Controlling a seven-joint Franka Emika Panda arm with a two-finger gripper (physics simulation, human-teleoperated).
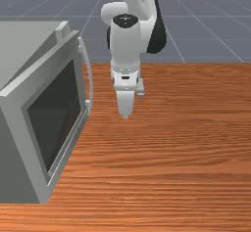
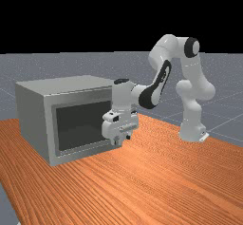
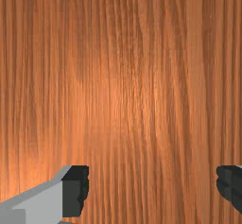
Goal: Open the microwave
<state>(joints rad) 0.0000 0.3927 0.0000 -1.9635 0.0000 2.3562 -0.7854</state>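
Here's the bench (image 1: 171,177), broad wood right under the claw (image 2: 122,139)! The microwave (image 1: 14,143) stands beside the claw — on its left in the front view. The claw points down, fingers (image 3: 74,192) wide, nothing gripped — and the curved handle (image 1: 90,79) sits near it, well clear of contact.

Lit softly, glowing pale orange in patches across the table (image 3: 118,95), yet black above the far view's horizon (image 2: 57,53).
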